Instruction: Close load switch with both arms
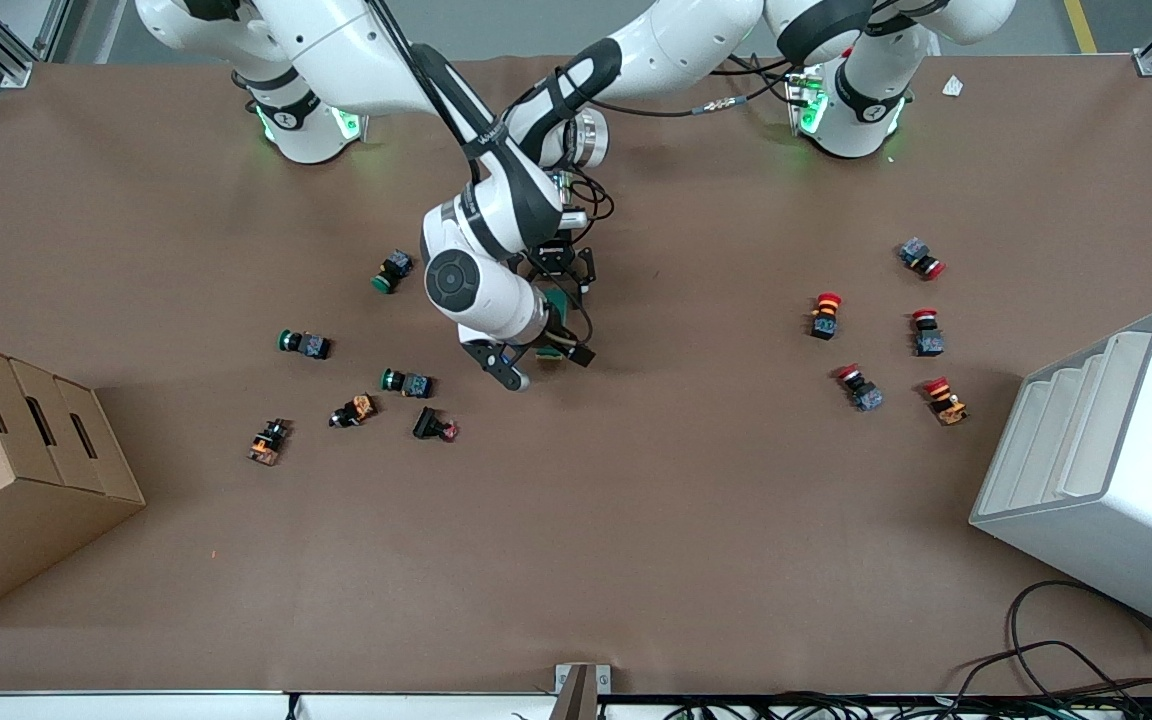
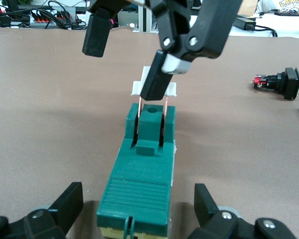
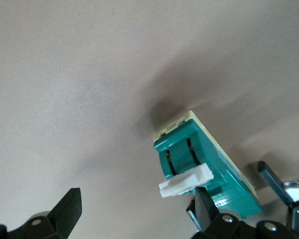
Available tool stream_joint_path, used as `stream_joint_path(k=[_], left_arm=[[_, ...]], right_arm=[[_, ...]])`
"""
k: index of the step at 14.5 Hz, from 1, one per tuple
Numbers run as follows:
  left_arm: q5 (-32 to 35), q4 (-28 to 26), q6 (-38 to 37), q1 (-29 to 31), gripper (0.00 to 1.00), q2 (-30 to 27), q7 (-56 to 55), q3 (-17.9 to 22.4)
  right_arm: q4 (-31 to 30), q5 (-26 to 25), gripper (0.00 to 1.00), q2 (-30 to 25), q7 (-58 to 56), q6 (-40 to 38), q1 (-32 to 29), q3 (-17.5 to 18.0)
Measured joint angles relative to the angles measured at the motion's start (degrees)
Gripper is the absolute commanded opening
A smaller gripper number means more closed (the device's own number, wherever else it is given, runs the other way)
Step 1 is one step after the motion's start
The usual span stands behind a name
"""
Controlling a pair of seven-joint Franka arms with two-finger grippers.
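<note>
1. Where both arms meet near the middle of the table [image 1: 636,520], the load switch [image 2: 142,179] is seen lying on the brown surface, a dark-green block with a white lever [image 2: 153,88] raised at one end on two copper blades.
2. The left gripper [image 2: 139,211] is placed at the block's other end, its fingers [image 2: 70,201] spread wide on either side of the body and not touching it.
3. The right gripper [image 2: 129,59] is held over the lever end with its jaws apart; one fingertip [image 2: 154,82] is set against the white lever, the other [image 2: 95,36] hangs free in the air.
4. Green-capped push buttons [image 1: 304,344] are scattered toward the right arm's end, beside a cardboard box [image 1: 6,470].
5. Red-capped push buttons [image 1: 824,315] are scattered toward the left arm's end, near a white bin [image 1: 1136,470].
</note>
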Motion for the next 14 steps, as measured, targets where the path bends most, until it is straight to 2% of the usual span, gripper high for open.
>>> stream_joint_path(k=[8, 14], left_arm=[[0.00, 0.00, 0.00, -0.01, 0.98, 0.01, 0.04, 0.01], [0.00, 0.03, -0.02, -0.15, 0.98, 0.02, 0.05, 0.64]], right_arm=[[5.59, 0.00, 1.00, 4.30, -0.04, -0.02, -0.56, -0.15], [6.31, -0.18, 1.00, 4.70, -4.50, -0.56, -1.38, -0.12]])
